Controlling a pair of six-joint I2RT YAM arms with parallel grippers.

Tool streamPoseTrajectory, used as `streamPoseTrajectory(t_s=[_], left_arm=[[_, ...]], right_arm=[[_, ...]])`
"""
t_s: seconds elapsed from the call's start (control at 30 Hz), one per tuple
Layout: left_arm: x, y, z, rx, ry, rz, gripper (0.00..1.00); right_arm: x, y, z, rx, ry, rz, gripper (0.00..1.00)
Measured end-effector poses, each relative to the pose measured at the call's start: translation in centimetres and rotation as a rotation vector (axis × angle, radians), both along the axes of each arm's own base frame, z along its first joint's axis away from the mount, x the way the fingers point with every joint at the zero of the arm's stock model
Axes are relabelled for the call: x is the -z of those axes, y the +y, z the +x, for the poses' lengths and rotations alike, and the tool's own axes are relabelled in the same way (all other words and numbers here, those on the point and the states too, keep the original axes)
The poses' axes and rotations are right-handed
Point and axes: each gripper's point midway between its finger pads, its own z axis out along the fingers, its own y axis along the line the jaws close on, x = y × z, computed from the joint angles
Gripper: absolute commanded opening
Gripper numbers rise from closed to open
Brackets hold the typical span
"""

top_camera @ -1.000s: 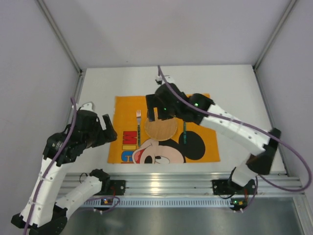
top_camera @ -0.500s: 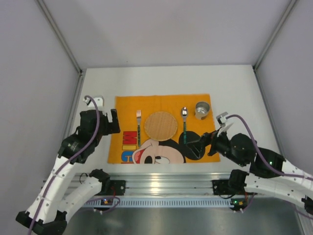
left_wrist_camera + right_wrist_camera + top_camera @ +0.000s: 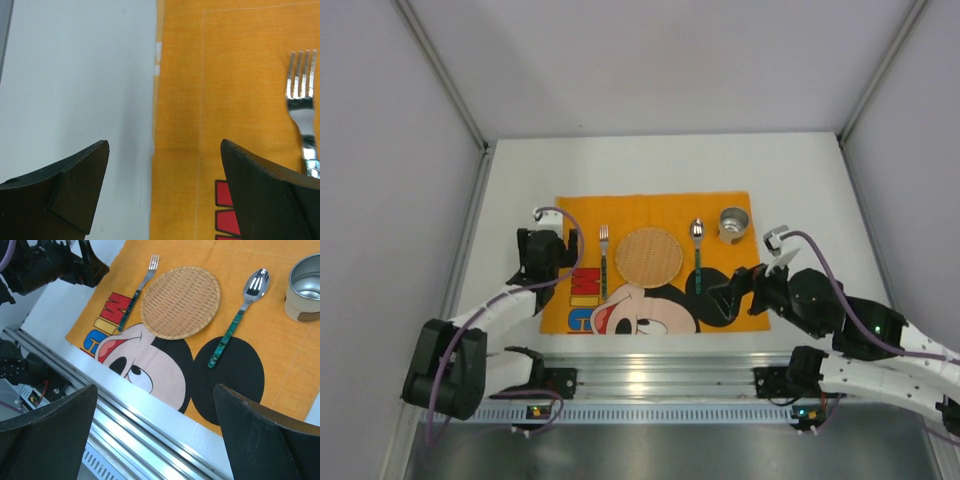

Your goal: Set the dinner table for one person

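Setting looks done to us: fork (image 3: 603,260) at 9 and spoon (image 3: 697,250) at 3 of the plate (image 3: 649,254), cup (image 3: 733,222) at 2, mat (image 3: 740,300) centred on the desk (image 3: 800,180), so left hand (image 3: 164,145) and right hand (image 3: 155,387) hover open, empty.

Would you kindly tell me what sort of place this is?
Probably a robot lab test cell, not a dining room: plain grey panel walls enclose the white dinner table, and a ribbed aluminium rail along its near edge carries the arm bases.
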Motion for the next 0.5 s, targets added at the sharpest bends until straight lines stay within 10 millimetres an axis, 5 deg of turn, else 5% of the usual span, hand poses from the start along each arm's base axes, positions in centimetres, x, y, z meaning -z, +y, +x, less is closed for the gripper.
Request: streamPoseTrajectory(t_s=[0.27, 0.5], left_arm=[[4.0, 2.6, 2.3, -0.061, -0.079, -0.075, 0.98], [3.5, 2.2, 5.3, -0.018, -0.107, -0.131, 0.98]], right_arm=[[-0.1, 2.3, 2.0, 0.006, -0.006, -0.167, 1.00], [0.8, 4.3, 3.9, -0.023, -0.016, -0.265, 1.00]])
